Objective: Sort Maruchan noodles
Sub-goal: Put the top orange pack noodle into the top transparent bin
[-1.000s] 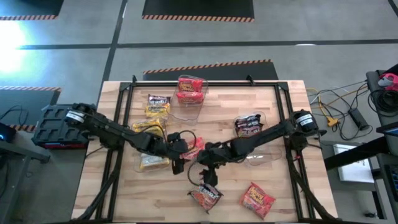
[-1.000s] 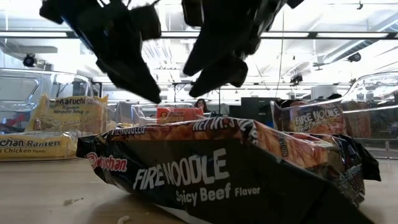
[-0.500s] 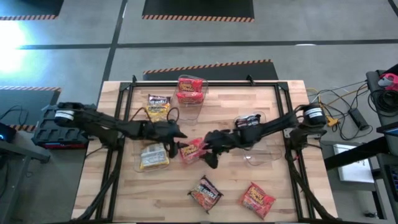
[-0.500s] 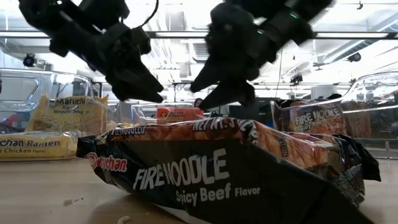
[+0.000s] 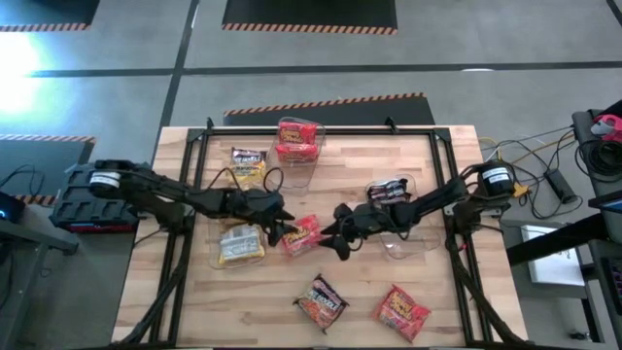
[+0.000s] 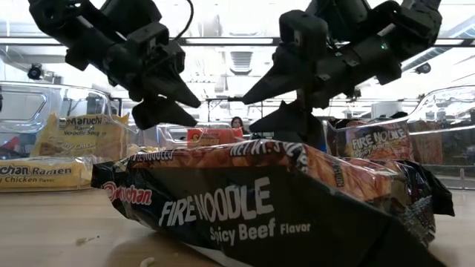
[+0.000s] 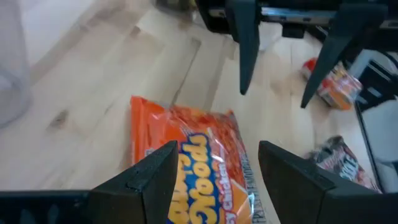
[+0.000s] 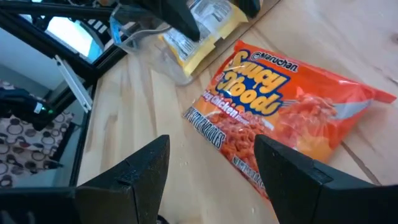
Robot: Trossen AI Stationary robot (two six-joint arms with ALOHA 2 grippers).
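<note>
While bins already hold several packets, I read the sort as partly done: red packet (image 5: 301, 234) lies flat between my left gripper (image 5: 279, 228) and right gripper (image 5: 333, 233), both spread and empty, two more (image 5: 322, 300) loose nearby.

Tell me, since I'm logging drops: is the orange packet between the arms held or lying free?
Lying free: the orange packet lies flat on the table between the open left tool and right tool.

Overhead camera looks straight down on the whole wooden table (image 5: 428, 292). Low camera sits at tabletop height, nose-close to a dark packet (image 6: 282, 204). Both wrist cameras face each other, sharing the orange packet (image 7: 199, 165) at mid-table.
</note>
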